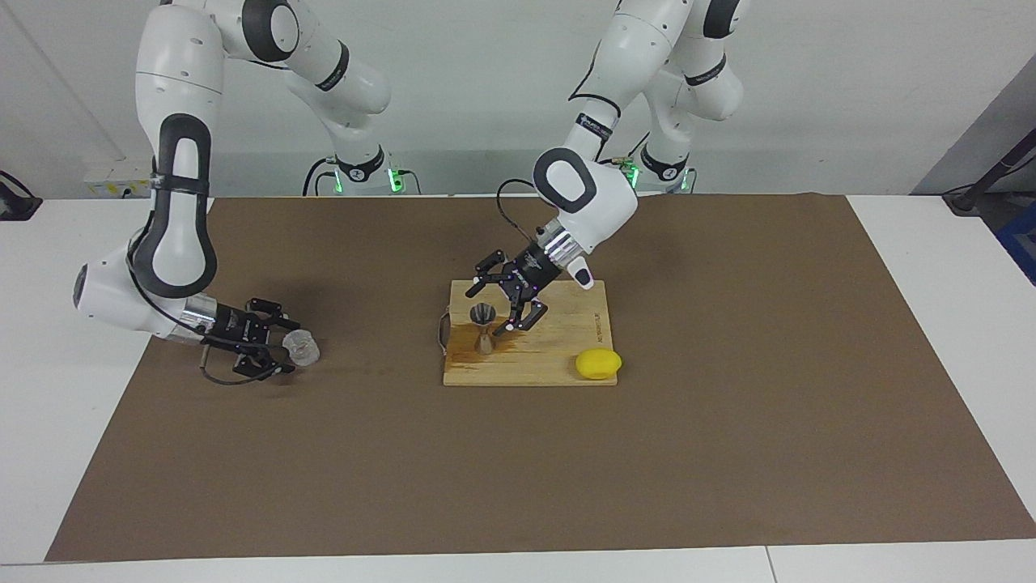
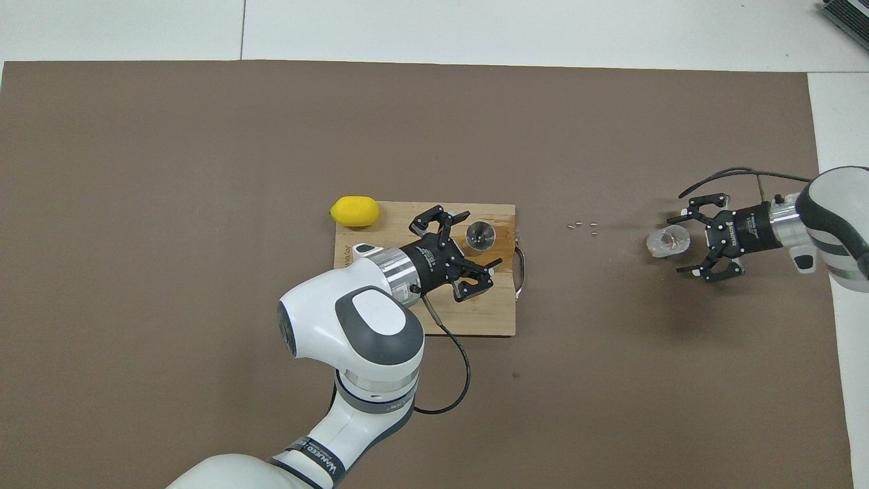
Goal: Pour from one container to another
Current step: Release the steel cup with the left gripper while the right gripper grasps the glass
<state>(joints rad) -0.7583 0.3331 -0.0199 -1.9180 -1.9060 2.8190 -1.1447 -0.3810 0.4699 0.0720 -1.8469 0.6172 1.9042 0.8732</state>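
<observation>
Blurring into the brown mat, the clear cup (image 1: 302, 347) lies at the right arm's end of the counter (image 1: 931, 324), before the spread right tool (image 1: 279, 346), touch unclear. Left tool (image 1: 506, 300), also spread, flanks the upright jigger (image 1: 484, 326) near the board's (image 1: 558, 356) edge; lemon (image 1: 598, 363) nearby.

Left arm (image 1: 583, 190) enters from upper right of facing view, wrist angled down, left end effector (image 1: 506, 304) at frame centre, fingers spread wide. Right arm (image 1: 174, 219) at left edge, forearm low, right end effector (image 1: 271, 348) tilted steeply down, fingers apart.
</observation>
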